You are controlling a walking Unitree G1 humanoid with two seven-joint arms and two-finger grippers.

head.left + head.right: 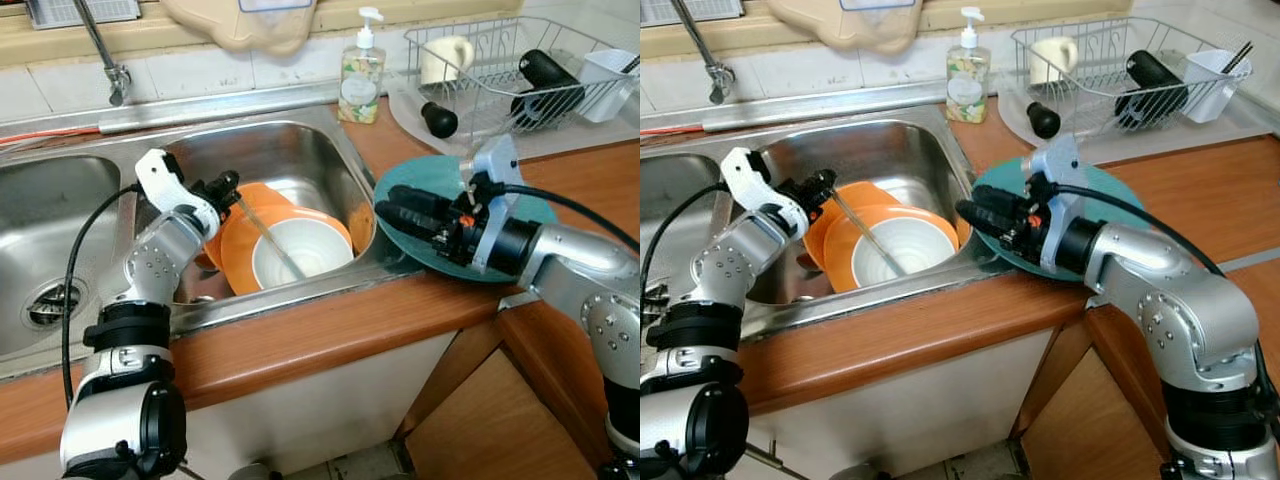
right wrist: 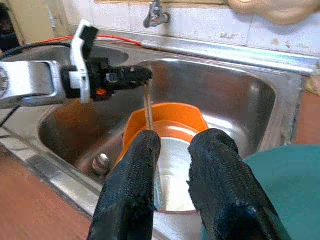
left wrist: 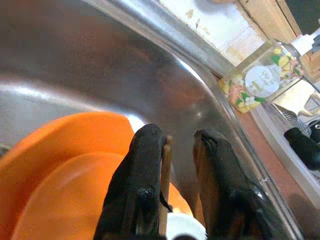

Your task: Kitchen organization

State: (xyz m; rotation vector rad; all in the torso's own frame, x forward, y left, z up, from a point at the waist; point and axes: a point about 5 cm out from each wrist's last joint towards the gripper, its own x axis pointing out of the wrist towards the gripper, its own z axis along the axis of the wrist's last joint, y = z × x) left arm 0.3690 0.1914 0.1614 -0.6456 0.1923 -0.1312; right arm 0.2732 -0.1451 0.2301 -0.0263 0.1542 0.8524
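1. A stainless steel double sink is set into a wooden counter, with a tap at the tiled wall behind it.
2. A wire dish rack stands on the counter at the far right. It holds a cream mug, a black bottle and a white cutlery cup.
3. A teal plate lies on the counter just right of the sink, its edge reaching the sink rim.
4. The right gripper hovers over this plate, pointing toward the sink. Its two black fingers sit a little apart and hold nothing.
5. Orange bowls are stacked in the right-hand basin, with a white bowl nested on top.
6. A soap dispenser stands behind the sink corner. It has a floral label with a white oval; the writing is too small to read.
7. The left gripper is over the basin, above the far rim of the orange bowls.
8. A thin wooden chopstick is between the left gripper's open fingers. It slants down from the fingertips into the white bowl.
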